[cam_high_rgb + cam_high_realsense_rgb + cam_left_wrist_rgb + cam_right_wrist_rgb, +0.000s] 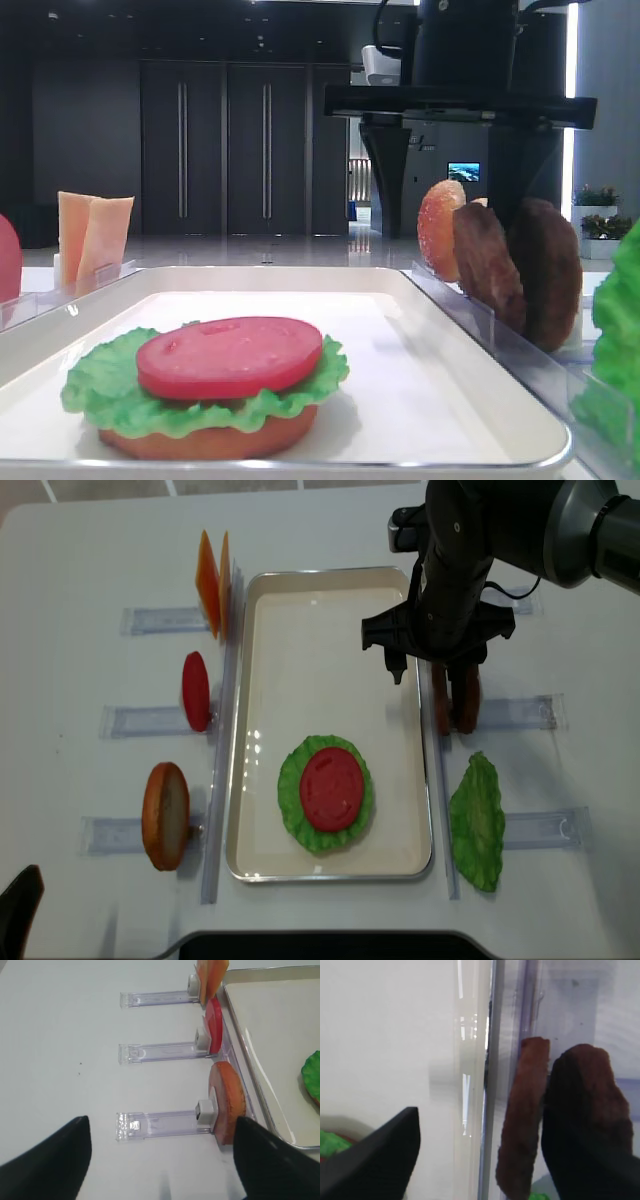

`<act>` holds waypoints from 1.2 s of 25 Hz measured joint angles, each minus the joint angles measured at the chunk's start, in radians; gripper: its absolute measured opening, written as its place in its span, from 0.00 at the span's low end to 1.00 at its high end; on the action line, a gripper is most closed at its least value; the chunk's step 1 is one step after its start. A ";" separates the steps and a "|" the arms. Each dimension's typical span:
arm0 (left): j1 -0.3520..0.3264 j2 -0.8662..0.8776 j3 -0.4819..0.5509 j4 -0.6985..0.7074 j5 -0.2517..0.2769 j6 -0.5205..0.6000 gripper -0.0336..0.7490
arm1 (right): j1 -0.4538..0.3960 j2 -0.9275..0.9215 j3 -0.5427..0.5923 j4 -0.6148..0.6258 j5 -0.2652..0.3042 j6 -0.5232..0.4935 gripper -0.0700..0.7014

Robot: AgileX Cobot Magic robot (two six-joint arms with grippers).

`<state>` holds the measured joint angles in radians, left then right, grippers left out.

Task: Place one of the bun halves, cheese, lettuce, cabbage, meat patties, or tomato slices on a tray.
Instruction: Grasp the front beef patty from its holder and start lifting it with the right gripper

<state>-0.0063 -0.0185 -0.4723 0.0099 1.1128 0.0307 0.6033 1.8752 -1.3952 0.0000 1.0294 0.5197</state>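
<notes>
No readable labels. Right gripper [436,666] jaws spread, straddling the left of two upright dark-brown grainy meat patties [454,699]; left gripper [160,1160] jaws spread too.

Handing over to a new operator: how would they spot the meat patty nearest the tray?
Find the white tray; just outside its right rim, under the right end effector, two dark-brown meat patties stand on edge in a clear rack. It is the left one, unlike the green lettuce lower down.

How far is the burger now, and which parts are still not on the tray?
Done: a bun half, lettuce and a tomato slice are stacked on the tray. In hand: the open right gripper is over the left of the two meat patties in their rack, gripping nothing yet. Left: patties, cheese and the other bun half remain outside.
</notes>
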 joint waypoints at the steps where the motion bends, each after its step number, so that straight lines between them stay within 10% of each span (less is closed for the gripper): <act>1: 0.000 0.000 0.000 0.000 0.000 0.000 0.93 | 0.000 0.000 0.000 0.000 0.001 0.000 0.72; 18: 0.000 0.000 0.000 0.000 0.000 0.000 0.93 | 0.001 0.000 0.000 -0.034 0.034 0.015 0.31; 30: 0.000 0.000 0.000 0.000 0.000 0.000 0.93 | 0.001 0.000 -0.004 -0.077 0.060 0.017 0.29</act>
<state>-0.0063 -0.0185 -0.4723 0.0099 1.1128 0.0307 0.6045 1.8757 -1.3993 -0.0767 1.0899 0.5363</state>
